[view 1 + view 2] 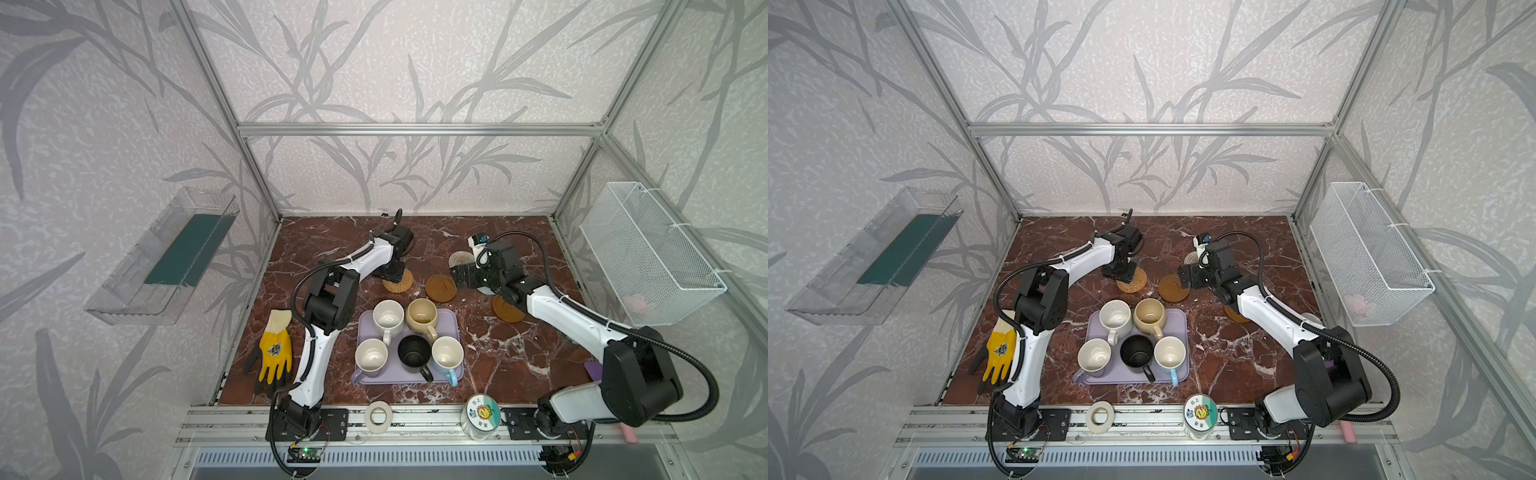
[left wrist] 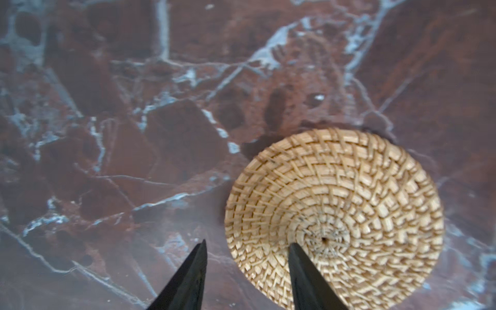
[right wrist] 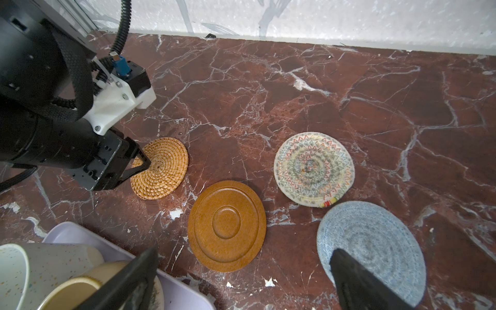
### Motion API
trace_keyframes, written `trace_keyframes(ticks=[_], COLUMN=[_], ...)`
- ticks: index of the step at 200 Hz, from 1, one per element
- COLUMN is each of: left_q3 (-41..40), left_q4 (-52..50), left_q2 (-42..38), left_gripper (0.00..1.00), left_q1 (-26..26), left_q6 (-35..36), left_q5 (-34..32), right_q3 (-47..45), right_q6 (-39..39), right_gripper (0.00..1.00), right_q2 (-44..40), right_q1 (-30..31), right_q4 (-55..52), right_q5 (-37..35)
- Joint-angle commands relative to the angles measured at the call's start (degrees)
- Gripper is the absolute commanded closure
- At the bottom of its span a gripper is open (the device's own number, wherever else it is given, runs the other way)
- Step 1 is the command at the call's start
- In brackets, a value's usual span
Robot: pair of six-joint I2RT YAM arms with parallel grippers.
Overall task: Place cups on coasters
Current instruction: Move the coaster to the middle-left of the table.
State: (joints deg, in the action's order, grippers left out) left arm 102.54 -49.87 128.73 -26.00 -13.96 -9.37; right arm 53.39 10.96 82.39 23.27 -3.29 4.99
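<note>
Crowding the tray (image 1: 395,378), all five cups (image 1: 388,318) await bare coasters (image 1: 440,287). Left gripper (image 2: 248,243) hovers half-spread over the rattan coaster (image 2: 335,214); right gripper (image 3: 244,251) gapes, empty.

Pale walls (image 1: 374,62) papered with grey leaf sprays close in three sides, braced by an aluminium frame (image 1: 415,129). The floor is a red-brown marble slab (image 1: 519,353) veined in white. A clear tray (image 1: 166,257) with a dark green bottom hangs on one side wall, a white wire basket (image 1: 648,253) on the opposite one. A metal rail (image 1: 432,417) and a slotted grille (image 1: 415,457) run along the near edge. The light is soft and even
</note>
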Motion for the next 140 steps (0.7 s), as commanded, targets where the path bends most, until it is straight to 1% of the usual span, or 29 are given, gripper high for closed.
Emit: trace_keyframes(ticks=[1, 31, 54, 89, 105, 140], left_q3=[-4.68, -8.99, -11.55, -14.74, -14.62, -13.84], left_q4=[-4.02, -2.63, -2.30, -1.35, -1.37, -1.47], left_q2=[0.39, -2.57, -4.51, -6.94, -6.83, -6.49], left_gripper=[0.49, 0.50, 0.51, 0.51, 0.51, 0.51], left_q1=[2.58, 5.95, 8.29, 10.43, 11.47, 12.07], left_q6=[-1.77, -2.61, -2.41, -2.64, -2.88, -2.92], left_q5=[-3.79, -2.75, -3.65, -4.73, -4.31, -5.53], right_q3=[0.43, 0.45, 0.47, 0.48, 0.81, 1.72], right_q6=[0.33, 0.81, 0.88, 1.08, 1.02, 0.90], right_gripper=[0.00, 0.00, 0.00, 0.00, 0.00, 0.00], right_q2=[0.64, 1.35, 1.87, 2.33, 2.73, 3.47], right_q1=[0.06, 0.11, 0.26, 0.68, 1.06, 2.20], right_q4=[0.66, 0.91, 0.83, 1.17, 1.36, 0.76], right_q5=[0.87, 1.85, 2.47, 2.74, 2.74, 2.59])
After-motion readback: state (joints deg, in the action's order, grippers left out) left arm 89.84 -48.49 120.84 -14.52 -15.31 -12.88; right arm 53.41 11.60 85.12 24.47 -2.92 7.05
